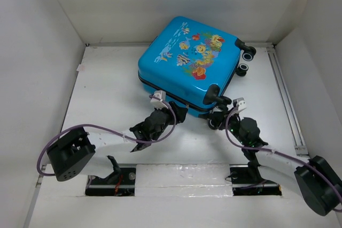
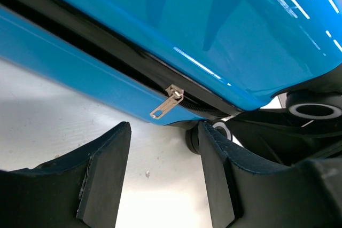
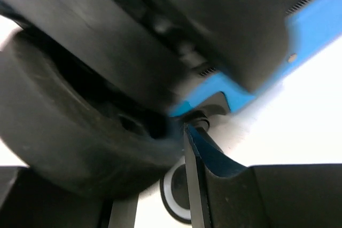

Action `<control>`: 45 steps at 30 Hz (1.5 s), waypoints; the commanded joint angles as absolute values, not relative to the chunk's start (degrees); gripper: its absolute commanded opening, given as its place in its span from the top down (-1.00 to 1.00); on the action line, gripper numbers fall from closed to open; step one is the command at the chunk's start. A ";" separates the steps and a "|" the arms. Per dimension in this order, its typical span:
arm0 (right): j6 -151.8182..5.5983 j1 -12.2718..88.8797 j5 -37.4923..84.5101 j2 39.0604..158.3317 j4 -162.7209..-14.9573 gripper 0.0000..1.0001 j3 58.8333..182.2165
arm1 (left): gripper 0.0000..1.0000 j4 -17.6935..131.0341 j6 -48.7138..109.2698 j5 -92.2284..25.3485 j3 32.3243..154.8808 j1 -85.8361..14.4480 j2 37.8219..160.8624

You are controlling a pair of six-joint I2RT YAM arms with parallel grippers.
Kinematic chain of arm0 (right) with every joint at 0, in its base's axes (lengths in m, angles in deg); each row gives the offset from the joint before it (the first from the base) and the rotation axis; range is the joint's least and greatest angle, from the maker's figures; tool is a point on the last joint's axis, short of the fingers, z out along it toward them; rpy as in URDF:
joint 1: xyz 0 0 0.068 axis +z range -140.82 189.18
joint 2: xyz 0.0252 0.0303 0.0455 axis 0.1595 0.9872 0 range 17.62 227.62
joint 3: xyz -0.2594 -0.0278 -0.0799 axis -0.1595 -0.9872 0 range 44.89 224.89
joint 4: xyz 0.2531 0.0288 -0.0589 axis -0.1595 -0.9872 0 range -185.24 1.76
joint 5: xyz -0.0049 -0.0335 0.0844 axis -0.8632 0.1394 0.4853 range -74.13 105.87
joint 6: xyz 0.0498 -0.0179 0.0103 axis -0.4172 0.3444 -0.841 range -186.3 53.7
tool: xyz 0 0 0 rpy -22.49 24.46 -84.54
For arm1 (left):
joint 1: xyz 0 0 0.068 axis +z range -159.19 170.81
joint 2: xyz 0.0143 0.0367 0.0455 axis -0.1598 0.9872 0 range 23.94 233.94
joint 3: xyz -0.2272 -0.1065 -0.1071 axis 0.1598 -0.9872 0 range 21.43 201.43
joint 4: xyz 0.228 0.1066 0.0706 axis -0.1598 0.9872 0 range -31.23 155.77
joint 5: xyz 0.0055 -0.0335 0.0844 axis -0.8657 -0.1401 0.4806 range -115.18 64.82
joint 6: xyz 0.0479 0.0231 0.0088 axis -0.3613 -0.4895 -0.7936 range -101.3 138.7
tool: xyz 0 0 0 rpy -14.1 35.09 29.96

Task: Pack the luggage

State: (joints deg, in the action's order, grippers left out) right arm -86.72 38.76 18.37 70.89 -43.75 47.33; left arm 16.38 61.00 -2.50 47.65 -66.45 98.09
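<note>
The blue fish-print suitcase [image 1: 189, 62] lies flat and closed at the back of the white table [image 1: 107, 94], contents hidden; the left gripper [image 2: 163, 145] gapes empty before its silver zip pull [image 2: 166, 101], clearest from that wrist; the right gripper [image 1: 224, 115] crowds a black wheel [image 3: 69, 132], grip impossible to tell.

Bright, even light fell from above in the top view, leaving soft shadow beside the luggage [image 1: 188, 63]. White glare streaks crossed its glossy shell at the left wrist view's upper right. The right wrist view was bright, its dark close shapes badly blurred.
</note>
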 commanded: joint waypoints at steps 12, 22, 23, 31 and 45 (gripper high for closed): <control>-81.06 43.72 12.26 75.97 -31.91 0.57 53.86 | 0.02 14.39 59.48 -2.85 51.58 -66.32 99.79; -82.73 47.57 9.72 75.19 -29.35 1.00 51.04 | 0.17 16.14 57.90 1.53 53.95 -66.32 101.98; -83.25 48.37 9.11 74.23 -30.58 1.00 50.43 | 0.22 16.15 57.90 2.24 53.95 -66.32 101.98; -87.65 55.76 4.62 62.72 -46.66 1.00 48.58 | 0.45 16.15 54.30 5.58 58.69 -66.32 107.08; -81.87 68.58 8.76 76.75 -51.07 1.00 59.38 | 1.00 9.99 52.18 -0.39 58.18 -66.32 109.28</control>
State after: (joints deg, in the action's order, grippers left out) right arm -86.33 61.45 0.03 73.32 -51.97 54.72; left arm 14.92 51.89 5.41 56.20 -65.90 107.75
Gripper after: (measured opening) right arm 0.176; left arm 0.003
